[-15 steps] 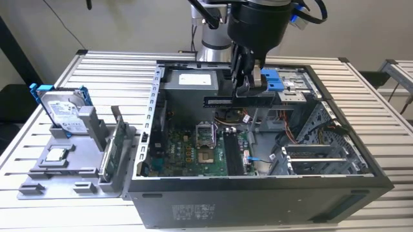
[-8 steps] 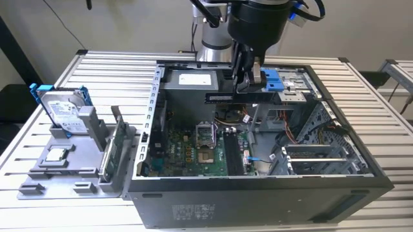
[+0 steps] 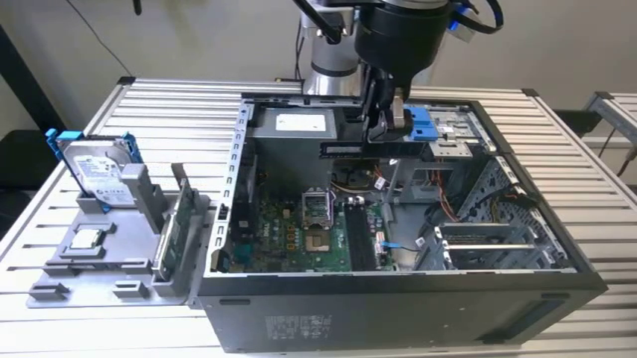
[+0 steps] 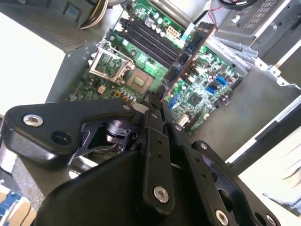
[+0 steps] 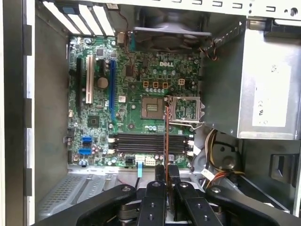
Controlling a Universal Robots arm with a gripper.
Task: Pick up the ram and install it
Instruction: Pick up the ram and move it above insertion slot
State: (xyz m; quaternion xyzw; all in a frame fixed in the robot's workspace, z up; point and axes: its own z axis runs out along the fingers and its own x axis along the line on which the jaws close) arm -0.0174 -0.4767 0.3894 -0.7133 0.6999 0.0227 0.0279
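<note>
So the ram (image 3: pixel 348 149) is gripped tight in the gripper (image 3: pixel 383 138), held up over the far part of the open case (image 3: pixel 398 306), well above the motherboard (image 3: pixel 298 239). Slots (image 5: pixel 141 142) are seen beneath it in the first wrist view.

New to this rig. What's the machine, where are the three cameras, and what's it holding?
It is one robot arm with a gripper, working over an open computer case on a slatted metal table.

The exterior view is taken from off the arm and takes in the whole scene. Both wrist views ride on the arm and look past the gripper onto the motherboard.

The gripper is shut on the ram, a thin dark stick. It is held above the case and is not yet in the memory slots. Both wrist views show it edge-on.

At the exterior view's left, a grey holder carries a hard drive in a blue bracket and a green board standing on edge.
</note>
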